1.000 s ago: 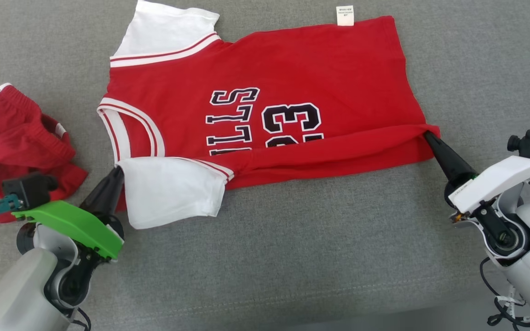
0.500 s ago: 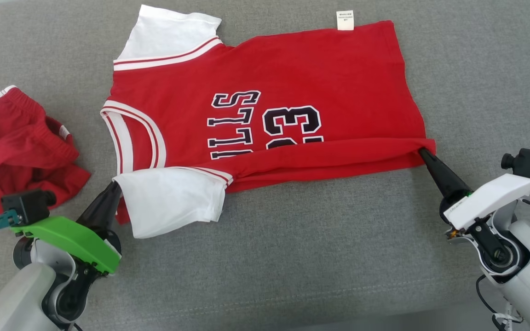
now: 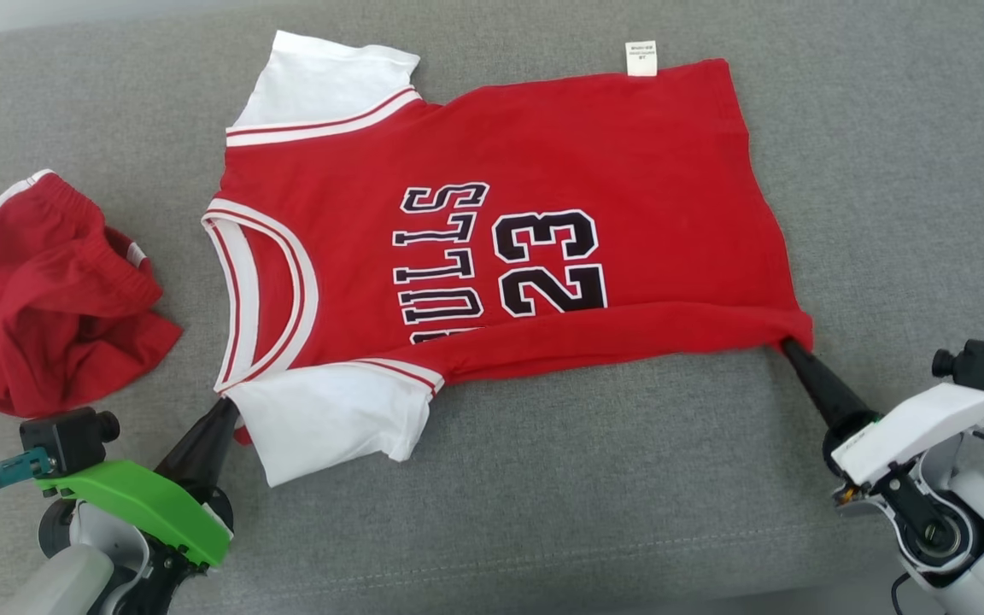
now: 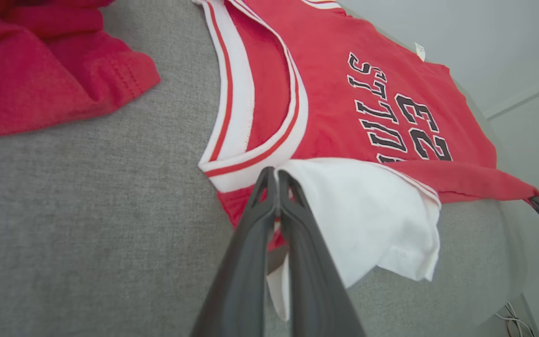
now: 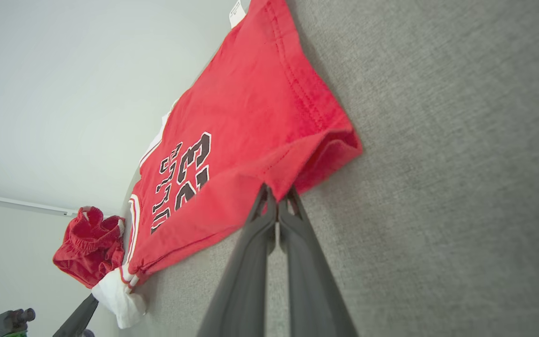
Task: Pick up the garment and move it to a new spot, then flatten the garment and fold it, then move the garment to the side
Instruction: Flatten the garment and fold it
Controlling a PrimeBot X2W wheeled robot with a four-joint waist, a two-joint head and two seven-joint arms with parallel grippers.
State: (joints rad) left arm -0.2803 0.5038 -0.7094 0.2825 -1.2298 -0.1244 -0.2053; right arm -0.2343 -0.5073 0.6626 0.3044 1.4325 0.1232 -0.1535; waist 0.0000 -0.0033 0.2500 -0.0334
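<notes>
The left gripper (image 3: 229, 404) and right gripper (image 3: 787, 345) now sit nearer the robot, drawing the jersey's (image 3: 500, 145) near edge with them. The folded-over strip uncovers more print: the number 23 (image 3: 550, 263) now reads whole. Camera view shifts slightly.

I see the garment (image 3: 543, 171) spread on the middle of the worktop (image 3: 543, 512), collar to the left, hem to the right. Its near edge lies doubled over onto the body. The shorts (image 3: 48, 299) lie left of it, apart. The left tool (image 3: 230, 403) clamps the near shoulder beside the near sleeve (image 3: 330, 418). The right tool (image 3: 786, 345) clamps the near hem corner. A label (image 3: 641, 58) projects from the far edge.
</notes>
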